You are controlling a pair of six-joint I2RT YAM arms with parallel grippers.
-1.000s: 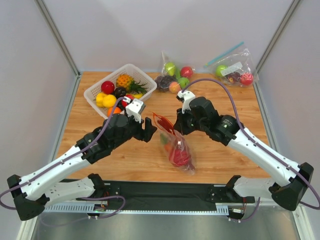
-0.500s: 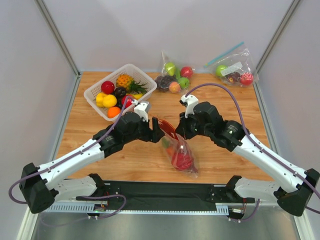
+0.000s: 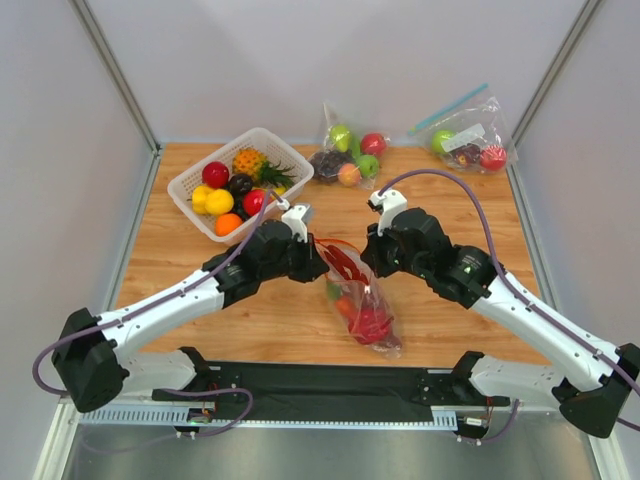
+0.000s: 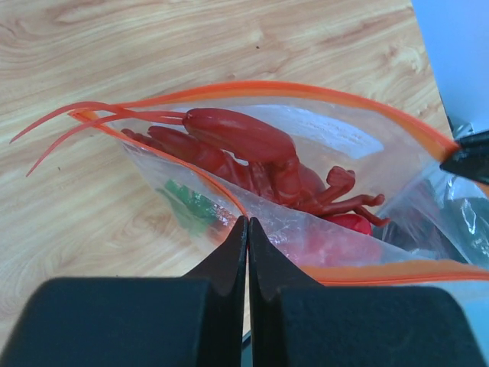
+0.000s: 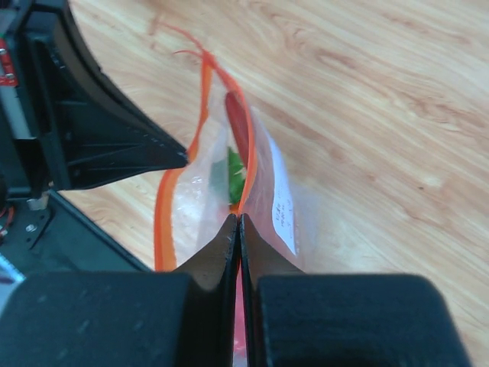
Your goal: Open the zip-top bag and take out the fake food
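Observation:
The zip-top bag (image 3: 362, 300) lies mid-table with its orange-red mouth spread open between my two grippers. My left gripper (image 3: 318, 262) is shut on the mouth's left rim (image 4: 229, 197). The right gripper (image 3: 368, 258) is shut on the opposite rim (image 5: 243, 200), beside the white label (image 5: 283, 210). Of the fake food, the dark-red lobster (image 4: 252, 149) lies in the mouth, its feelers sticking out. Under it are the carrot's green top (image 4: 191, 202) and a glossy red piece (image 4: 353, 223). The carrot's orange body is mostly hidden.
A white basket (image 3: 190, 182) of small fruits and a pineapple stands at the back left. A clear bag of apples and grapes (image 3: 345, 152) and a clear bag with a blue zip strip (image 3: 468, 140) lie at the back. The black rail (image 3: 320, 385) runs along the near edge.
My left gripper has moved right to the bag's mouth and closed on its left rim. The right gripper has stayed shut on the other rim, drifting slightly right; the mouth now gapes wider.

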